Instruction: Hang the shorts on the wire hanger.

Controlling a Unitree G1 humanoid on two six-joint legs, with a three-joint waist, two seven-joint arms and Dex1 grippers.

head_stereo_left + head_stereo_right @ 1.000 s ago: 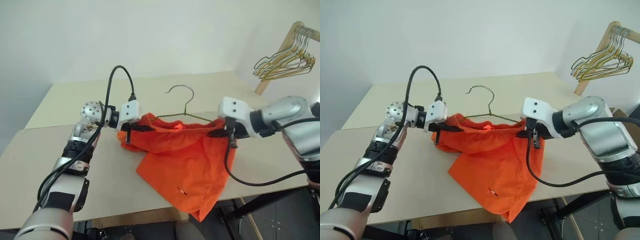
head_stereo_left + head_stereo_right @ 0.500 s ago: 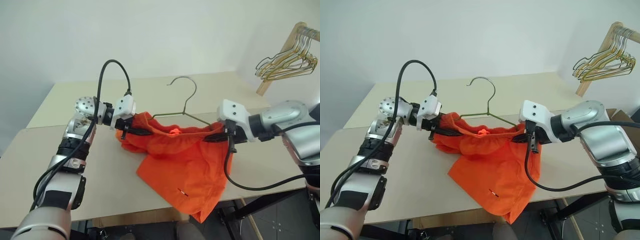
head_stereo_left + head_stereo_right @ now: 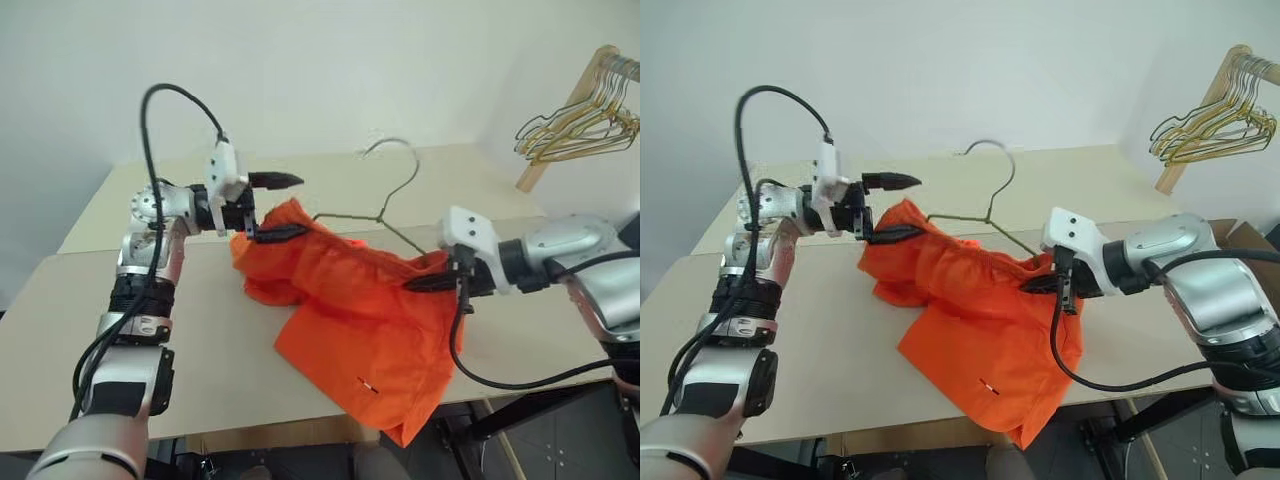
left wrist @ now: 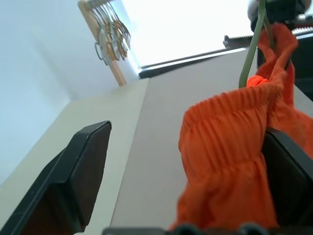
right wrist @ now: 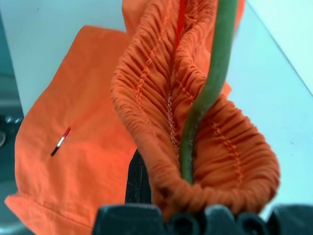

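The bright orange fabric shorts [image 3: 355,300] drape over the table's [image 3: 80,330] front edge; spread left gripper [image 3: 277,207] beside their waistband, right gripper [image 3: 425,283] pinching waistband and thin grey-green wire hanger [image 3: 385,200].

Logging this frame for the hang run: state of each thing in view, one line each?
left claw: open, one finger against the bunched waistband.
right claw: shut on the shorts and hanger wire together.
shorts: waistband gathered along the hanger, one leg draped over the table edge.
wire hanger: tilted, hook up, lower part inside the waistband.
bunch of hangers: hanging on a wooden rack.
table: bearing the shorts.
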